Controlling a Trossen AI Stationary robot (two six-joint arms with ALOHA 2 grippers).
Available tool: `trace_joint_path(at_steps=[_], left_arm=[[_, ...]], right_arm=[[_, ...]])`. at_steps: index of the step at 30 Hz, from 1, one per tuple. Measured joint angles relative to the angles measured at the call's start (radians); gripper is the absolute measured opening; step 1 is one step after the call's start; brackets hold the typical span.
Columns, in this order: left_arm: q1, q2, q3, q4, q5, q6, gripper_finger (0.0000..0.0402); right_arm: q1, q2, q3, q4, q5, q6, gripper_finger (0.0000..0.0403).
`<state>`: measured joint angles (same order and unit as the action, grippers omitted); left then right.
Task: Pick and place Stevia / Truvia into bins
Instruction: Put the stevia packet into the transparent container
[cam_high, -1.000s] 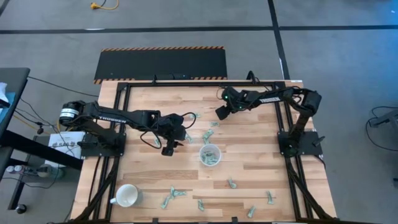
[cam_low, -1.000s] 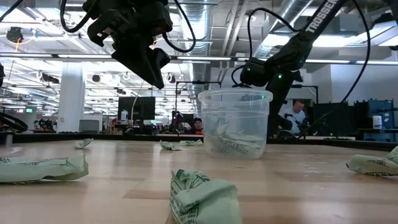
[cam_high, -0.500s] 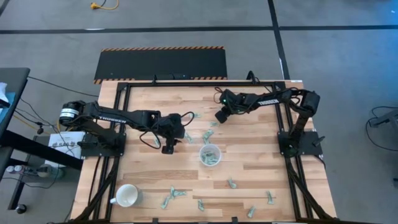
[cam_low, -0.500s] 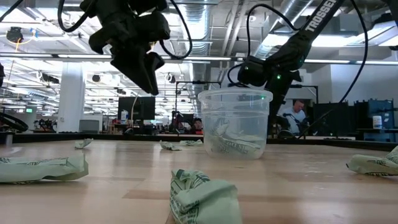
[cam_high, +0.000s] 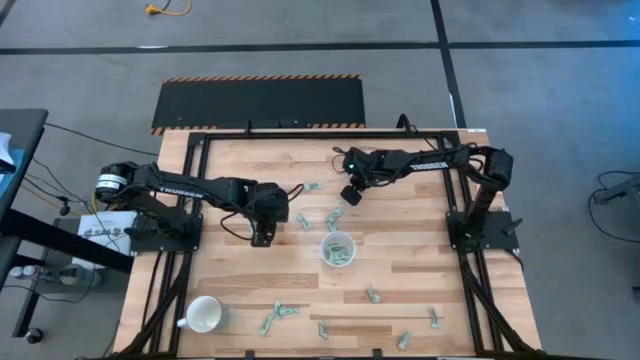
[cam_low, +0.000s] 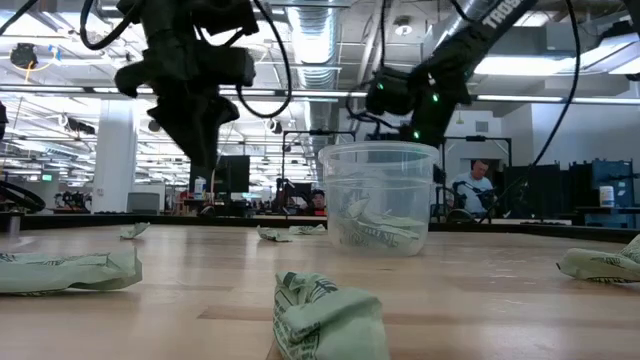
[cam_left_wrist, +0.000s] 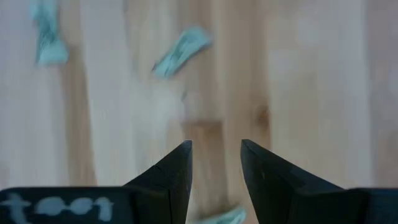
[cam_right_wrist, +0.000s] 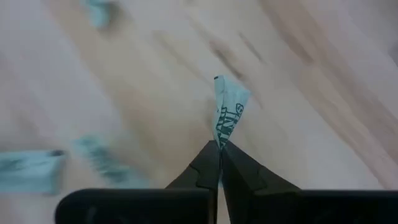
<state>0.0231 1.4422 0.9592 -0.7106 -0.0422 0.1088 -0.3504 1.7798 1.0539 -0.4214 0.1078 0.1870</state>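
Pale green Stevia sachets lie scattered flat on the wooden table, several (cam_high: 302, 221) (cam_high: 334, 215) between the arms and others (cam_high: 283, 311) near the front edge. The clear cup (cam_high: 338, 249) stands mid-table with a few sachets inside (cam_low: 375, 232). My right gripper (cam_high: 350, 195) hangs past the cup's far side, shut on one sachet (cam_right_wrist: 228, 112). My left gripper (cam_high: 262, 238) (cam_left_wrist: 216, 149) hangs open to the left of the cup, pointing down over bare wood, nothing between its fingers. My right gripper pinches one end of the sachet (cam_right_wrist: 219, 140) between its two fingertips, coming from above and pointing down. The rest of the sachet sticks out past the tips toward the table. Whether its free end touches the wood I cannot tell.
A white handled mug (cam_high: 204, 314) stands at the front left corner. More sachets lie along the front right (cam_high: 373, 294) (cam_high: 434, 317). Black frame rails run along the table's left, right and far sides.
My right gripper has shut on a sachet lying beyond the cup and shifted a little toward the table's left. My left gripper has drawn back toward the left edge, away from the cup, and turned to point more steeply down, staying open.
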Motion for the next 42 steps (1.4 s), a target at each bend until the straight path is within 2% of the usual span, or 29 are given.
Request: trace_joint_path(at_steps=[6, 12, 17, 25, 31, 37, 42], left_arm=[[0.000, 0.000, 0.000, -0.127, -0.095, -0.064, 0.0127], [0.000, 0.000, 0.000, -0.235, -0.103, -0.107, 0.0127], [0.000, 0.000, 0.000, -0.273, -0.104, -0.121, 0.0127], [0.000, 0.000, -0.006, -0.267, -0.105, -0.120, 0.0127], [0.000, -0.001, -0.104, -0.216, -0.105, -0.123, 0.0127], [0.000, -0.001, -0.198, -0.183, -0.127, -0.172, 0.0127], [0.000, -0.001, -0.215, -0.164, -0.158, -0.183, 0.0127]], right_arm=[[0.089, 0.000, 0.119, -0.189, 0.006, -0.005, 0.0003], [0.184, -0.001, 0.239, -0.389, 0.080, -0.004, 0.0005], [0.276, -0.002, 0.317, -0.465, 0.081, 0.013, 0.0002], [0.448, -0.002, 0.356, -0.496, 0.078, 0.091, 0.0003], [0.558, -0.002, 0.356, -0.463, 0.077, 0.153, 0.0003], [0.617, -0.002, 0.356, -0.394, 0.077, 0.191, 0.0006], [0.633, 0.007, 0.357, -0.355, 0.072, 0.216, 0.0007]])
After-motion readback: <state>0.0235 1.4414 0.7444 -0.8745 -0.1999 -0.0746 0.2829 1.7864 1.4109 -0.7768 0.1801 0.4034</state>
